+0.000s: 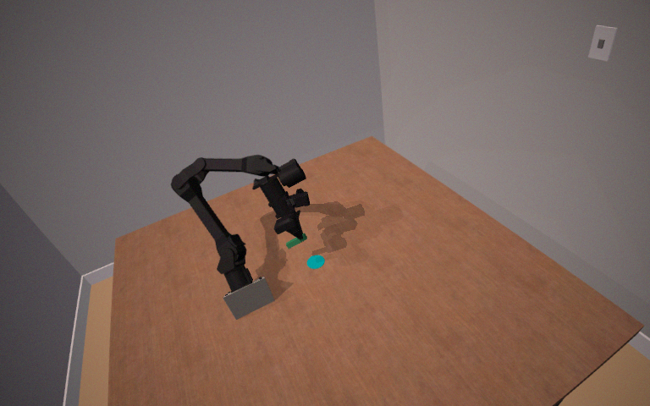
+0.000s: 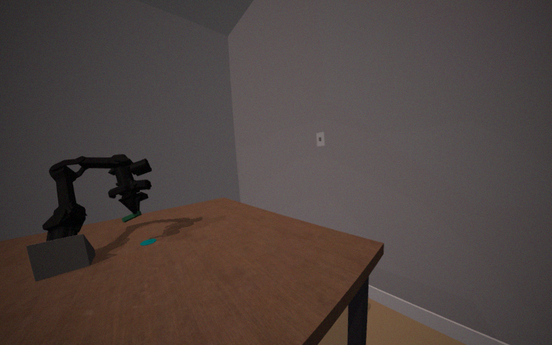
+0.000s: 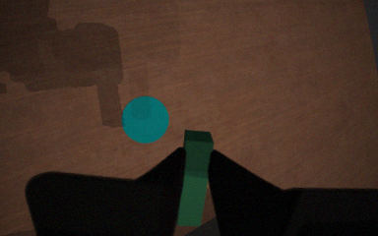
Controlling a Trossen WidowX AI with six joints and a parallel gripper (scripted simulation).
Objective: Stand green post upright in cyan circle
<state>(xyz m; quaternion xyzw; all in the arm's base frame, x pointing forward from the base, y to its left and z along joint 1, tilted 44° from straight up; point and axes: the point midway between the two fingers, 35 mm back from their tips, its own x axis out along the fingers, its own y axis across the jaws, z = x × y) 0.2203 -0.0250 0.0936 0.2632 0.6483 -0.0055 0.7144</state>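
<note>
The green post (image 1: 294,242) (image 2: 130,217) (image 3: 192,197) is held in the air above the table. It is tilted, nearer to lying than upright, its free end lower and toward the arm's base side in the top and exterior views. My gripper (image 1: 302,238) (image 2: 136,213) (image 3: 196,154) is shut on the post near one end, with a finger on each side. The cyan circle (image 1: 316,261) (image 2: 148,241) (image 3: 146,120) is flat on the table, with nothing standing on it. In the wrist view it is left of the post's end and beyond the fingertips.
The wooden table (image 1: 383,310) (image 2: 228,280) carries the arm's grey base block (image 1: 249,299) (image 2: 60,259), left of the circle in the top and exterior views. The arm's shadow falls beside the circle. Walls stand behind the table.
</note>
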